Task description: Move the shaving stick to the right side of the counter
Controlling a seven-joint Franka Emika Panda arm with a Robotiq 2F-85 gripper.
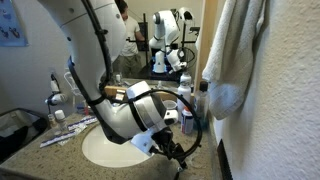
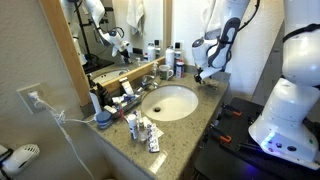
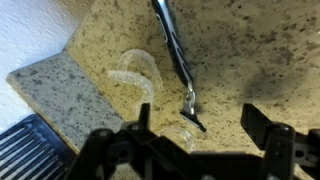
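Note:
In the wrist view the shaving stick (image 3: 178, 55) lies flat on the speckled granite counter (image 3: 250, 50). It is slim and dark with a metallic sheen, and its wider head (image 3: 193, 118) points toward me. My gripper (image 3: 203, 128) is open and empty. Its two dark fingers stand either side of the head, just above the counter, not touching the stick. In both exterior views the gripper (image 1: 165, 150) (image 2: 205, 76) hangs low over the counter end beside the white oval sink (image 2: 170, 102). The stick is partly visible there.
A clear curved plastic piece (image 3: 135, 78) lies beside the stick. The counter edge and a dark ribbed object (image 3: 30, 150) are close by. Toothbrushes and tubes (image 1: 65, 130), small bottles (image 2: 145, 130) (image 2: 175, 62) and a hanging towel (image 1: 235, 50) surround the sink.

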